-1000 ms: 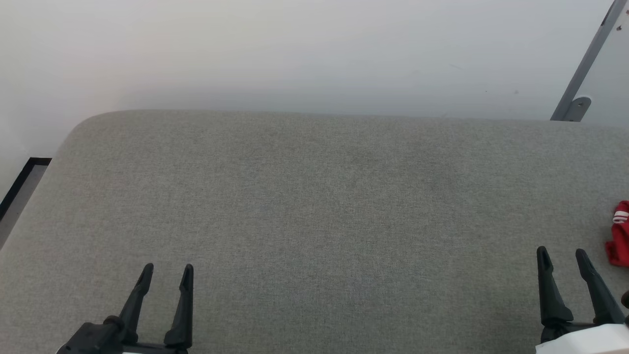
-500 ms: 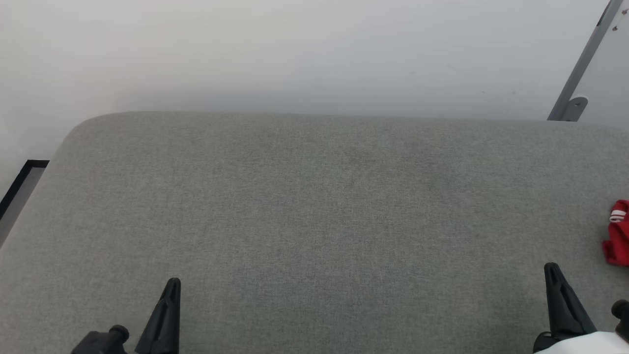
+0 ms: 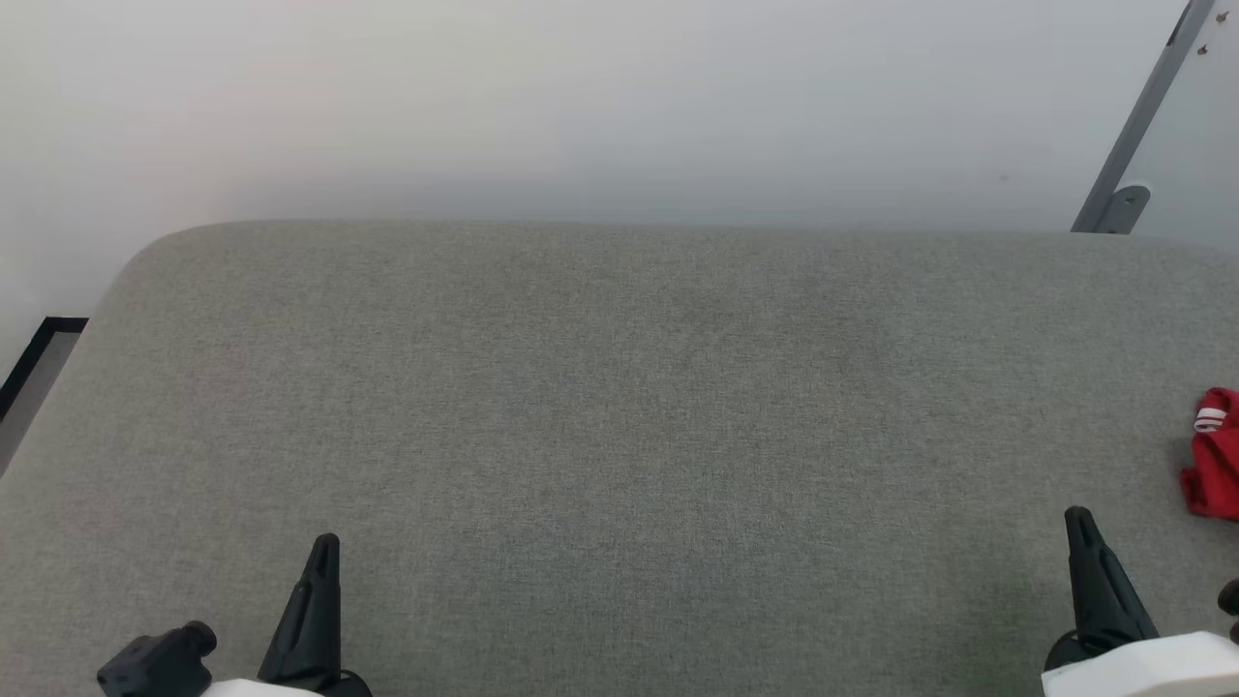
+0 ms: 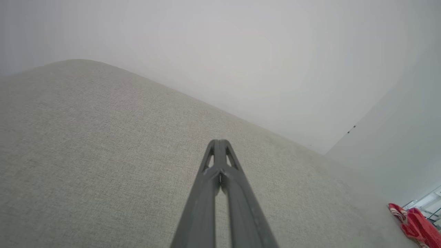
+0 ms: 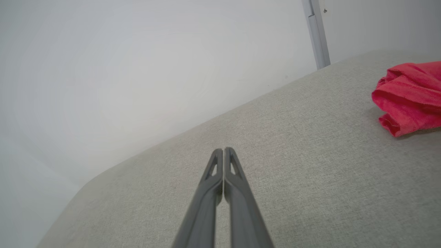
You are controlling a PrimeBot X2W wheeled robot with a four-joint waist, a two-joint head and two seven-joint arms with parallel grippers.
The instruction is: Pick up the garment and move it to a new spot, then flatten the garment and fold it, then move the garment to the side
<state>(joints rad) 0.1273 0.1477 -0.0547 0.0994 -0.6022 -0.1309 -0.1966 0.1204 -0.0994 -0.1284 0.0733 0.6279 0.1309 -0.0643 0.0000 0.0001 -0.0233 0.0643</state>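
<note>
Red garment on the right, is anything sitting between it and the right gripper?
Nothing visible. Only bare grey cushion lies between the shut right gripper and the garment, which lies bunched up off to that gripper's right, not touching it.

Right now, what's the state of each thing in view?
garment: bunched up, lying on the cushion, not held.
left gripper: shut, empty.
right gripper: shut, empty, apart from the garment.
cushion: grey, flat, garment on its right side.

garment [image 3: 1215, 465] red, white stripes — cushion [image 3: 619, 416] grey, flecked; wall [image 3: 581, 97] white
</note>
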